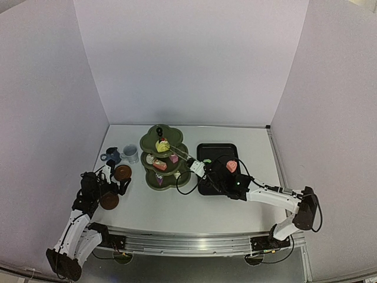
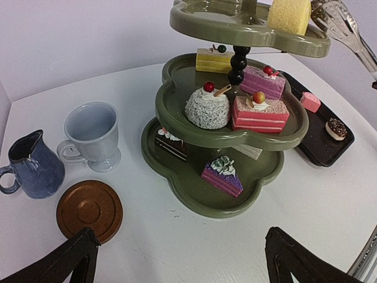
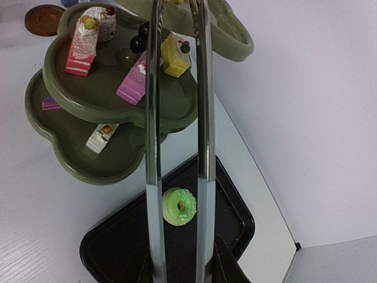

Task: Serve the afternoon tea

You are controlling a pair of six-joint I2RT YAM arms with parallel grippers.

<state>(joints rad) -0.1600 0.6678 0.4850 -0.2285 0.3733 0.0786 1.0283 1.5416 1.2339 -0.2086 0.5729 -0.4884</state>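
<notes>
yellow cake (image 2: 288, 15): on top tier of stand (image 2: 235, 26), at the tong tips, far end from R fingers; whether the tips pinch it: can't tell
tongs (image 3: 154, 147): two steel arms running fwd from R fingers, gap btwn them; green doughnut (image 3: 179, 206) shows thru the gap, lying below on black tray (image 3: 235, 227)
R gripper (image 1: 199, 167): clenched on the tong handles, btwn tray & stand
step (judged): set-down of cake on top tier
to do it well: ease the squeeze slowly so the arms spread w/o flicking the cake; keep cake inboard of tier lip; then draw tongs back along their own line, clear of the centre post
L gripper (image 2: 177, 262): fingers spread wide, nothing btwn them; saucer (image 2: 89, 209) just ahead of one finger, white cup (image 2: 91, 135) & blue jug (image 2: 32, 165) beyond it
</notes>
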